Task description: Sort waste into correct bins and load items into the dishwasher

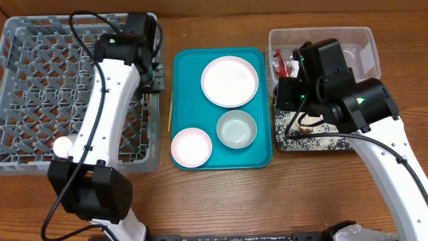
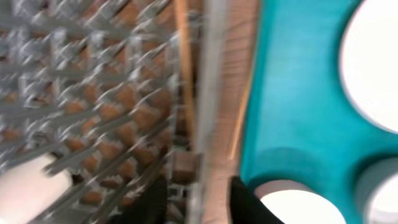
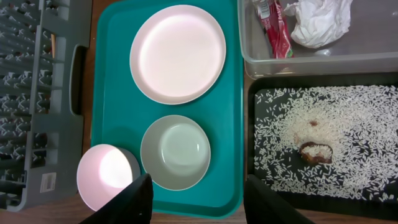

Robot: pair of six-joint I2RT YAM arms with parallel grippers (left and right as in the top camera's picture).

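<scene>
Right claw point(image 3: 199, 186) of mine is spread wide with nothing in it, hanging over the teal tray point(image 3: 230, 124) where the plate point(image 3: 178, 53), green bowl point(image 3: 175, 151) and pink dish point(image 3: 102, 177) sit. Left claw point(image 2: 196, 186) looks spread too, though it's blurry, over the rack point(image 2: 93, 93) edge. One chopstick point(image 2: 241, 118) lies on the table point(image 2: 222, 62) beside it.

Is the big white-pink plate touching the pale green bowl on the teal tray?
Apart. The right wrist view shows a strip of teal tray between plate and bowl.
</scene>
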